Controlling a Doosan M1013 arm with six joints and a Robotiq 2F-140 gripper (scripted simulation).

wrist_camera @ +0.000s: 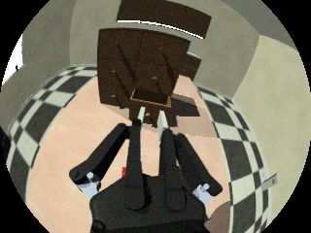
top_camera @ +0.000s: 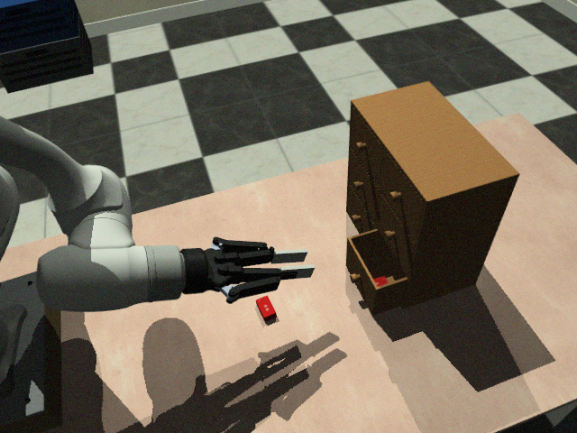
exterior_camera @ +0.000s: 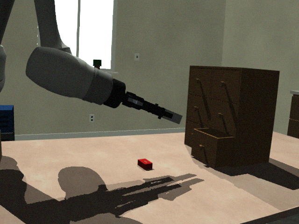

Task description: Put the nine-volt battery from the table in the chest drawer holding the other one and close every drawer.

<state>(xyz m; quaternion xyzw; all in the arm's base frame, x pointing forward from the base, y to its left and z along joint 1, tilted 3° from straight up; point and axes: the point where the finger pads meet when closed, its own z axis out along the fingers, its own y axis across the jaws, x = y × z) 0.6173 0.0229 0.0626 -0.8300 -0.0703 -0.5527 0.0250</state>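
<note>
Our chest (top_camera: 465, 140) (exterior_camera: 255, 115) (wrist_camera: 114, 49) stands upright with the right drawer (top_camera: 389, 298) (exterior_camera: 224, 151) (wrist_camera: 136, 111) already out, a red battery inside, while our gripper (top_camera: 305, 263) (exterior_camera: 179, 118) (wrist_camera: 151, 115) hovers empty, fingers slightly apart, and the loose battery (top_camera: 266, 308) (exterior_camera: 145, 164) (wrist_camera: 123, 172) lies on the table (top_camera: 224, 205) (exterior_camera: 96, 149) (wrist_camera: 73, 131), leaving us grasping, dropping and closing.

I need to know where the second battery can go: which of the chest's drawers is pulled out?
The bottom-row drawer nearer the exterior camera; it alone juts from the chest, its open top showing.
</note>
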